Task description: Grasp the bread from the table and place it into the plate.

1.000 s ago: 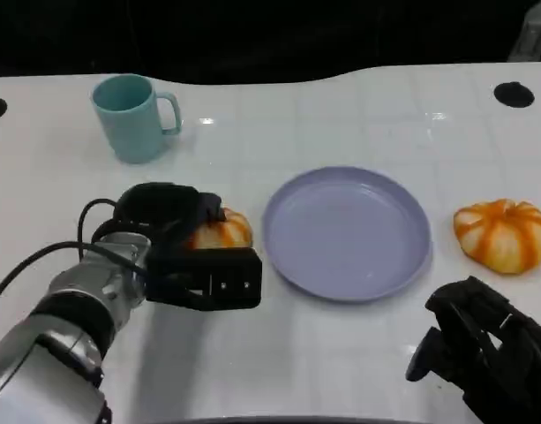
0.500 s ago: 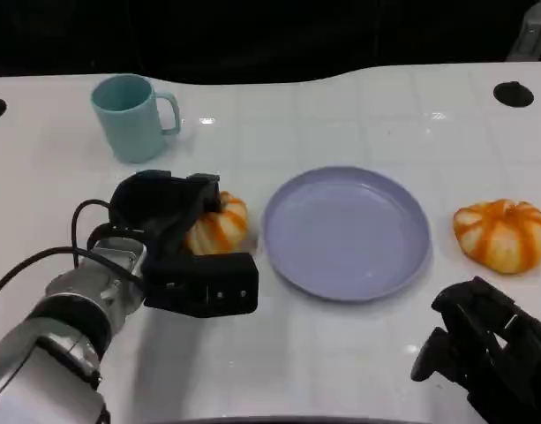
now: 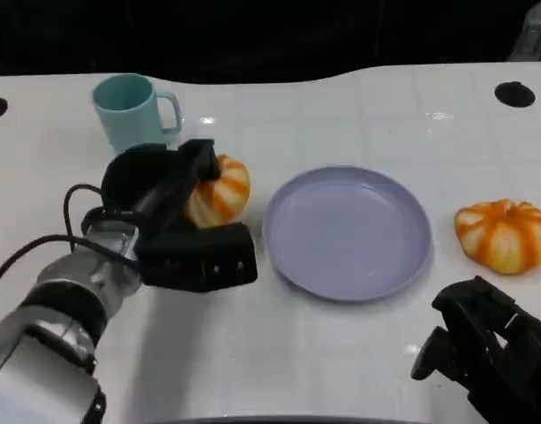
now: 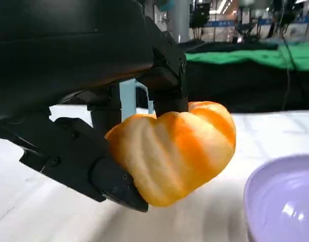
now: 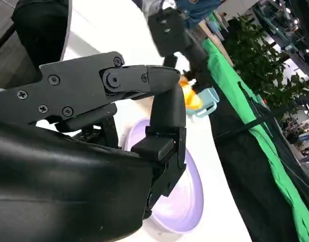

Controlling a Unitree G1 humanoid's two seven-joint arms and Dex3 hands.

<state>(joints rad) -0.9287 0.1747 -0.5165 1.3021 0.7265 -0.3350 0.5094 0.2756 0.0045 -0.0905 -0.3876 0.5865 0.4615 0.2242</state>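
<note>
From my head camera, my left hand [image 3: 169,221] grips the bread [image 3: 219,191], an orange-and-cream striped bun, just left of the lavender plate [image 3: 348,231] on the white bench [image 3: 341,115]; the bun sits between my black fingers, close to the plate's rim but not over it. A teal mug [image 3: 129,113] stands behind my left hand, near the bench's far edge, and a second striped bun [image 3: 504,233] lies on the bench to the right of the plate, apart from it. My right hand [image 3: 482,353] rests at the near right corner, fingers curled in and holding nothing. From my left wrist camera, the bread [image 4: 177,151] is clamped between my fingers [image 4: 78,161], one pressed beneath it and one against its far side, clear of the bench surface, with the plate's [image 4: 275,201] rim beside it. From my right wrist camera, my right hand's fingers [image 5: 164,116] are folded with nothing in them, the plate [image 5: 187,196] lies beyond them, and farther off the mug [image 5: 208,98] shows small on the bench, and the orange bread [image 5: 190,96] in my left hand
</note>
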